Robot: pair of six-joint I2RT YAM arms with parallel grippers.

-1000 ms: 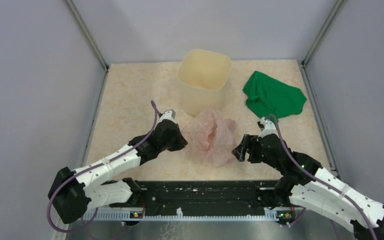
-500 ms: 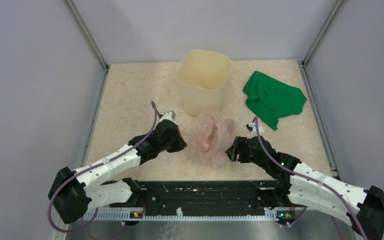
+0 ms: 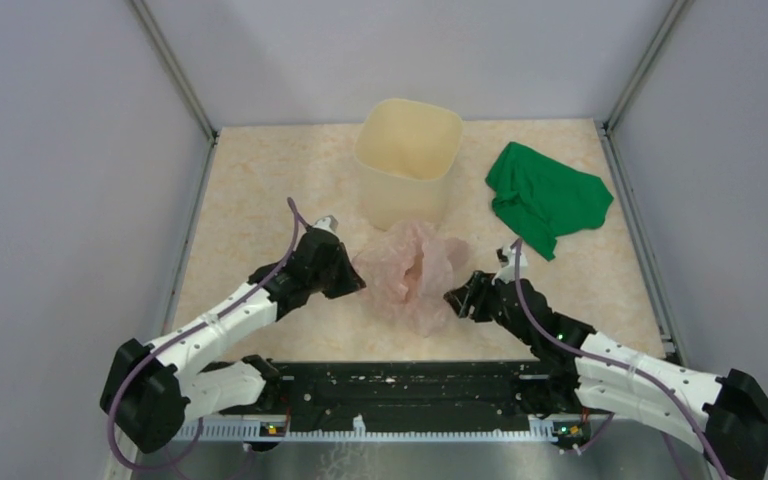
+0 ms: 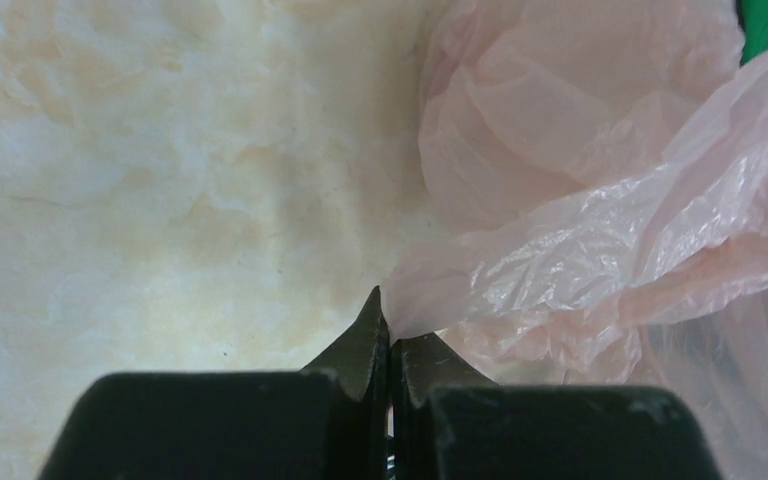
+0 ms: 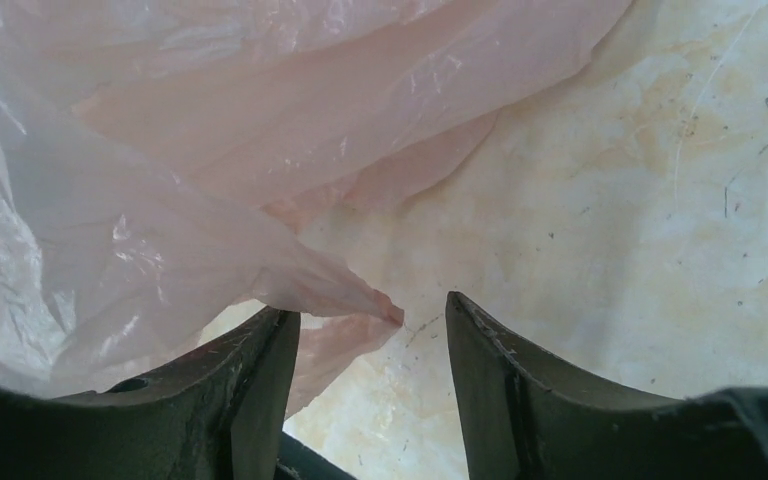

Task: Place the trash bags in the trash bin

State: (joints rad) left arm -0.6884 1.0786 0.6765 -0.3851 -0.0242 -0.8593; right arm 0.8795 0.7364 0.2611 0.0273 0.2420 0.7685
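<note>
The pale-pink trash bag (image 3: 409, 274) lies crumpled on the table just in front of the cream-beige trash bin (image 3: 408, 160). My left gripper (image 3: 353, 279) is at the bag's left edge, shut on a fold of the film, as the left wrist view (image 4: 390, 325) shows, with the bag (image 4: 600, 200) spreading to the right. My right gripper (image 3: 452, 299) is at the bag's right edge, open. In the right wrist view a corner of the bag (image 5: 330, 290) lies between the open fingers (image 5: 372, 315), over the left one.
A green cloth (image 3: 543, 197) lies at the back right, right of the bin. Metal posts and grey walls enclose the table on three sides. The arms' base rail runs along the near edge.
My right gripper has moved left, up to the bag's right edge. My left gripper has pulled very slightly left with the film in it; the bag has kept much the same place and shape.
</note>
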